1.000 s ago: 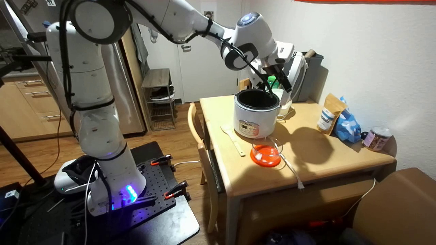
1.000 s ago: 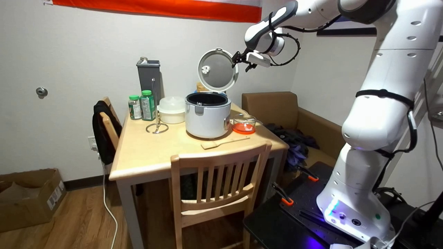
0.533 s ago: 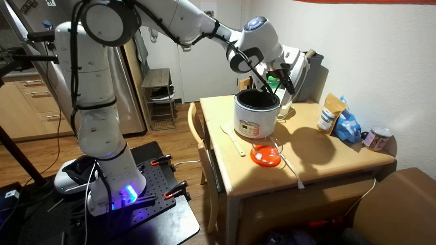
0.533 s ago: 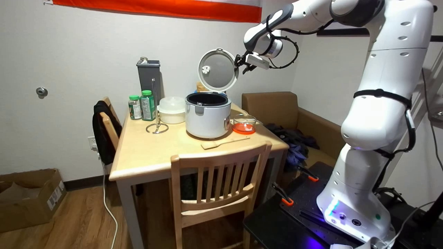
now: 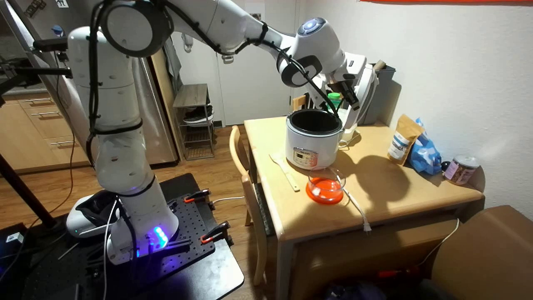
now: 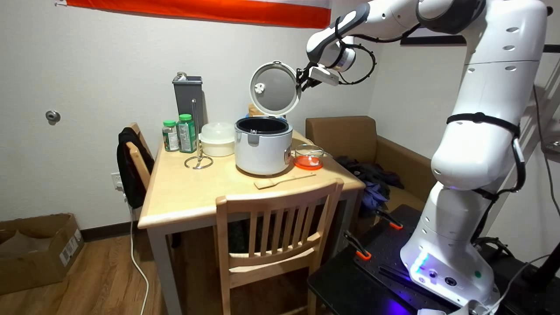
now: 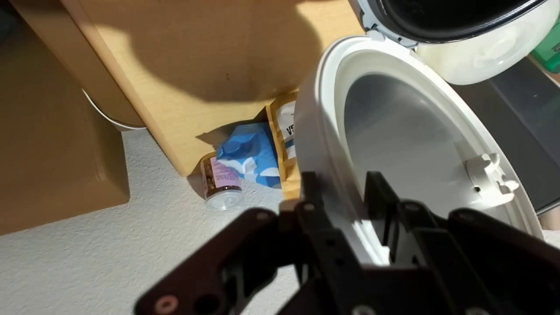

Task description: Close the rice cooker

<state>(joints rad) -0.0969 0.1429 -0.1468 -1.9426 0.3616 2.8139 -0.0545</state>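
The white rice cooker (image 5: 313,146) stands on the table, its dark inner pot (image 6: 262,125) exposed. Its round lid (image 6: 275,89) is raised nearly upright on the hinge, grey inside with a small white fitting near the rim. In the wrist view, my gripper (image 7: 344,192) straddles the rim of the lid (image 7: 393,122): one finger lies along the outer wall and the other along the inner face. The rim fills the space between the pads, so the jaws look closed on it. From outside, the gripper (image 6: 302,81) meets the lid's side edge.
A red-orange dish (image 5: 325,196) with a glass bowl and a wooden paddle (image 5: 285,171) lie by the cooker. A white container (image 6: 217,140), metal stand (image 6: 194,131) and green-capped bottles (image 6: 187,135) stand beyond it. Along the wall are a brown pouch (image 5: 402,139), blue bag (image 5: 424,152) and jar (image 5: 461,171).
My gripper has shifted over to the lid's side edge, and its fingers have come together around the rim. The lid remains raised, at nearly the same angle.
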